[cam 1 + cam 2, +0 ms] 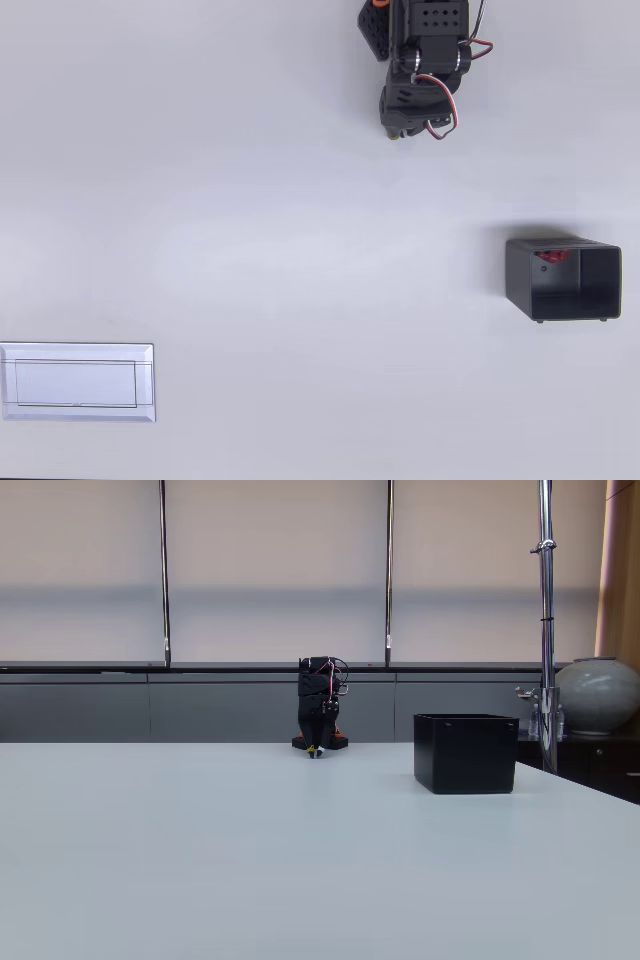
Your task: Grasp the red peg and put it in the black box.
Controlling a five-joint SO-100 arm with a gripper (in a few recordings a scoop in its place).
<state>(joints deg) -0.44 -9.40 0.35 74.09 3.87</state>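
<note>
Bare tabletop (300,860) fills the foreground of the fixed view, and beyond it the black box (466,752) is seen standing upright at the right, with its opening upward. From overhead, the red peg (549,256) is seen already inside the black box (563,279), close against the wall toward the top of that picture and near the box's left corner. The peg is too small for a long axis or a pointing direction to be made out; only a small rounded red patch is shown.

The tool (402,128) is held folded at the arm's base, well apart from the box, low over the tabletop (250,230). Whether its fingers are apart or together cannot be told from either view. A flat white plate (77,382) lies at the lower left of the overhead view, far from everything else.

The placement is judged to be done. Little risk remains: the thin-walled box could be knocked or tipped if the arm were swung out toward it again, and the peg could then be spilled onto the tabletop.
</note>
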